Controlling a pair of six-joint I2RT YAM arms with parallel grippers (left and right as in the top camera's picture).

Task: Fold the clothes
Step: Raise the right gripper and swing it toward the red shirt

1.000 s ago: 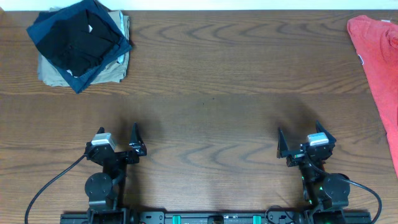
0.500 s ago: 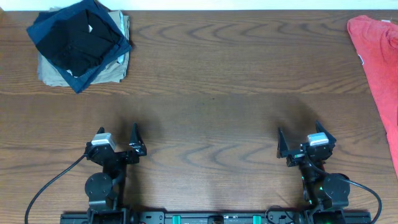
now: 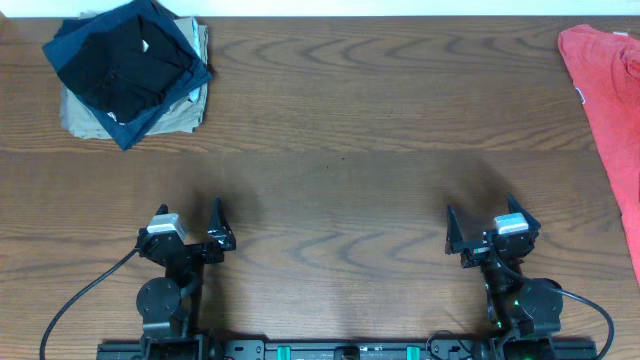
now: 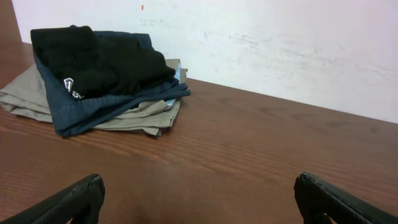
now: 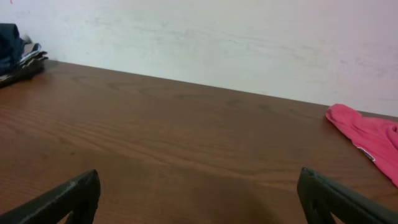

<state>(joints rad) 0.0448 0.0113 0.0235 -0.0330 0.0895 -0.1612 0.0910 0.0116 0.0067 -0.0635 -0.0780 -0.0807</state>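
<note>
- Left arm, near edge: jaws wide apart, holding nothing; seemingly parked at the ready, facing bare worktop.
- Right arm, near edge: jaws likewise apart and empty, well clear of any cloth.
- Coral-red T-shirt, far right: unfolded, rumpled, running out of the overhead view; right arm looks best placed to fetch it.
- Stack of black, navy and khaki garments, far-left corner: folded, probably set aside to keep the middle free.

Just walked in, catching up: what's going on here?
Nothing is being handled. The left end effector and right end effector sit open and empty at the table's near edge. The coral-red T-shirt lies unfolded at the far right, untouched. Folded dark and khaki garments are stacked far left.
</note>
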